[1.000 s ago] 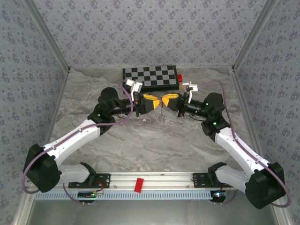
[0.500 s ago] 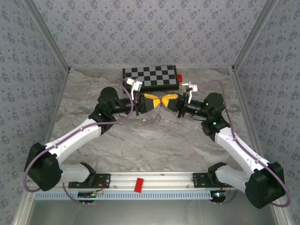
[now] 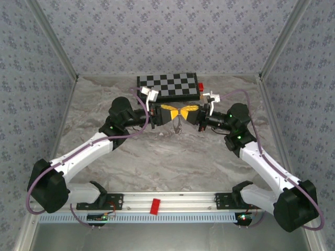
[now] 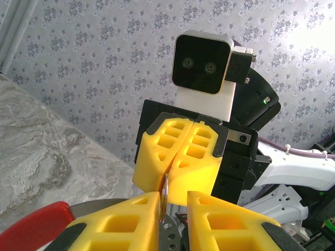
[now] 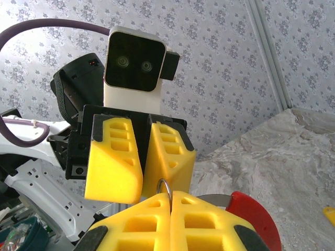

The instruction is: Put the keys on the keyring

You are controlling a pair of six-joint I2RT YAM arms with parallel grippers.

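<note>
The keyring [image 5: 165, 183] is a thin metal loop seen edge-on, and my right gripper [image 5: 170, 194] is shut on it, with its top arc poking out above the pads. My left gripper [image 4: 174, 196] faces it tip to tip and stands open. The keyring [image 4: 165, 193] lies against its left finger [image 4: 131, 219], with a gap to the other finger. In the top view, left gripper [image 3: 174, 111] and right gripper [image 3: 185, 111] meet above the table's middle. A tiny yellow-orange key [image 5: 328, 215] lies on the marble. A grey round piece with a red section [image 5: 252, 215] shows low behind the fingers.
A chessboard [image 3: 168, 87] lies at the back with a red block [image 3: 201, 87] at its right end. Patterned walls close in the marble table [image 3: 157, 157] on three sides. A dark perforated piece [image 4: 171, 236] sits just under the ring.
Both grippers have stayed together over the second, their yellow tips meeting. The ring stays in the right gripper.
</note>
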